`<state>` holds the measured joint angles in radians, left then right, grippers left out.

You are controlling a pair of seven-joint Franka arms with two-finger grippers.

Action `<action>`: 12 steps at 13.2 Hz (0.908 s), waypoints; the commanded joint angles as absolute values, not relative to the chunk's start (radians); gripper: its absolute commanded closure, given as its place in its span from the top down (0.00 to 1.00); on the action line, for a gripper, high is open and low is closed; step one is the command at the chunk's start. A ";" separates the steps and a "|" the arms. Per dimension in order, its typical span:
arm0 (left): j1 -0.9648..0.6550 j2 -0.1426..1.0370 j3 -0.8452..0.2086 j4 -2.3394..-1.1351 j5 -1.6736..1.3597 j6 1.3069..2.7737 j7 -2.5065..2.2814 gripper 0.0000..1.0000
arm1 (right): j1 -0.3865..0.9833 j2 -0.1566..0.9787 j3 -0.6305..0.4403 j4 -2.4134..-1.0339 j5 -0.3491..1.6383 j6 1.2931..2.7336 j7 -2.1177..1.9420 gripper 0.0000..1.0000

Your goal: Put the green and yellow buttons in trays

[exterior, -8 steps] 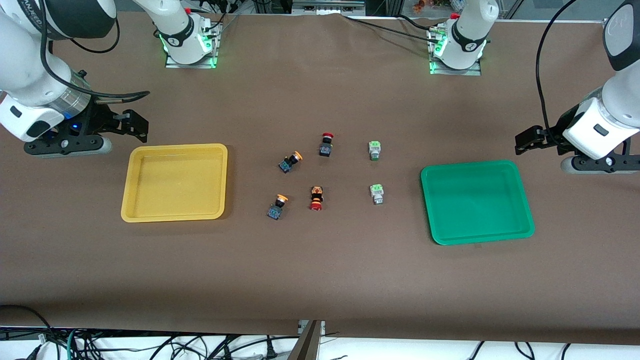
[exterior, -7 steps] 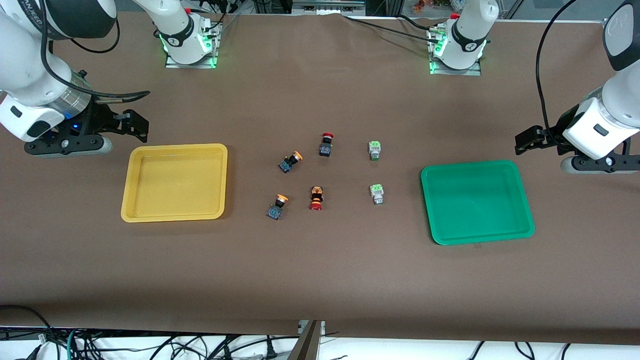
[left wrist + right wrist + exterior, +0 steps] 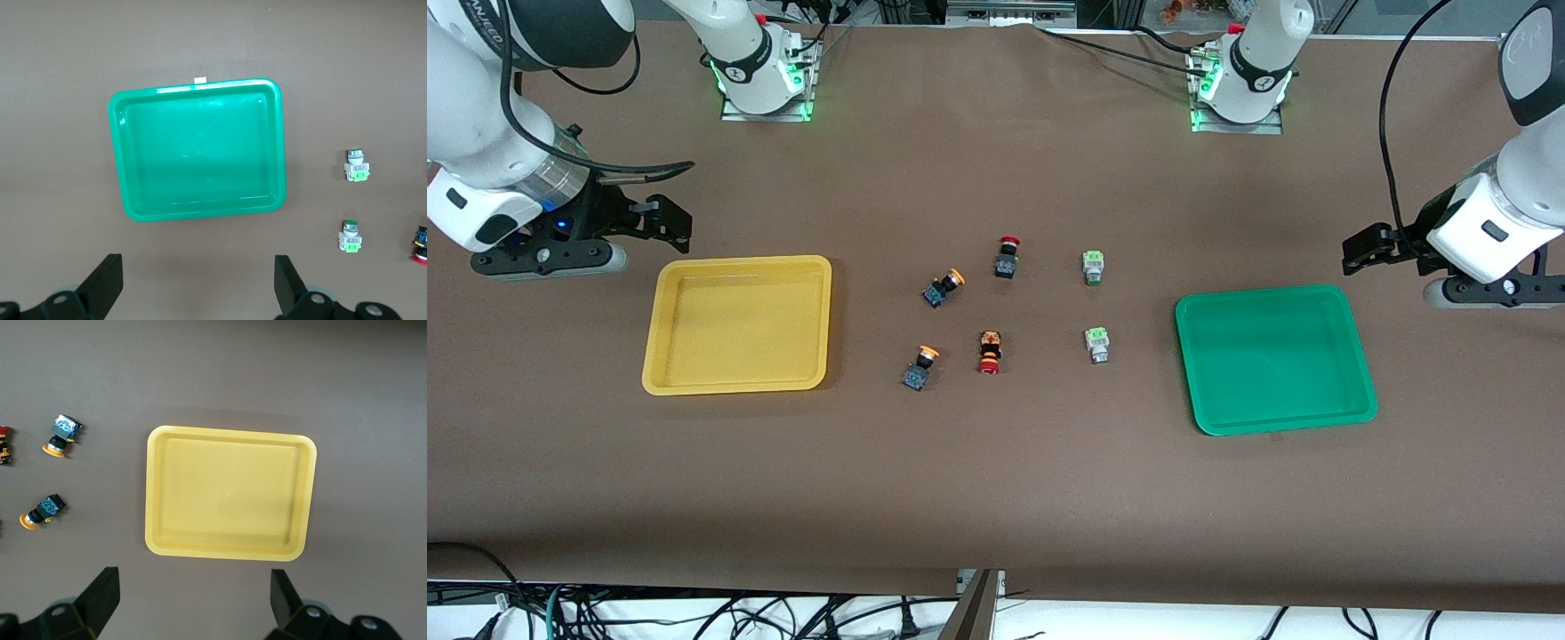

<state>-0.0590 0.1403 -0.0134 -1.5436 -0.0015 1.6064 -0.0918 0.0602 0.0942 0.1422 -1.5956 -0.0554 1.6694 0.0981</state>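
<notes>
Two yellow-capped buttons (image 3: pixel 943 288) (image 3: pixel 919 367) and two green-capped buttons (image 3: pixel 1093 266) (image 3: pixel 1096 345) lie on the brown table between the trays. The yellow tray (image 3: pixel 738 261) is toward the right arm's end and the green tray (image 3: pixel 1263 291) toward the left arm's end; both hold nothing. My right gripper (image 3: pixel 193 603) hangs open over bare table beside the yellow tray (image 3: pixel 230 432). Likewise open and holding nothing, my left gripper (image 3: pixel 198 287) hangs over bare table beside the green tray (image 3: pixel 200 85).
Two red-capped black switches (image 3: pixel 1007 256) (image 3: pixel 989 352) lie among the buttons at the middle of the table. The arm bases (image 3: pixel 760 80) (image 3: pixel 1240 89) stand along the table's edge farthest from the front camera. Cables hang below the near edge.
</notes>
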 commanded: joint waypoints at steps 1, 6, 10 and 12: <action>-0.077 0.149 -0.044 -1.562 -0.008 1.620 -0.089 1.00 | 0.061 0.100 0.144 -1.572 -0.048 1.654 0.101 1.00; -0.098 0.218 -0.179 -1.627 -0.015 1.756 -0.260 1.00 | 0.061 0.100 0.144 -1.572 -0.046 1.660 0.101 1.00; -0.150 0.287 -0.233 -1.762 -0.006 1.964 -0.372 1.00 | 0.055 0.100 0.141 -1.572 -0.011 1.661 0.101 1.00; -0.176 0.302 -0.251 -1.863 -0.002 2.102 -0.458 1.00 | 0.048 0.100 0.137 -1.572 0.021 1.660 0.098 1.00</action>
<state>-0.1597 0.3088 -0.2363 -1.7696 -0.0062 1.9969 -0.3947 0.0584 0.0942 0.1394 -1.5935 -0.0137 1.6706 0.0997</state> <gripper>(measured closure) 0.000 0.000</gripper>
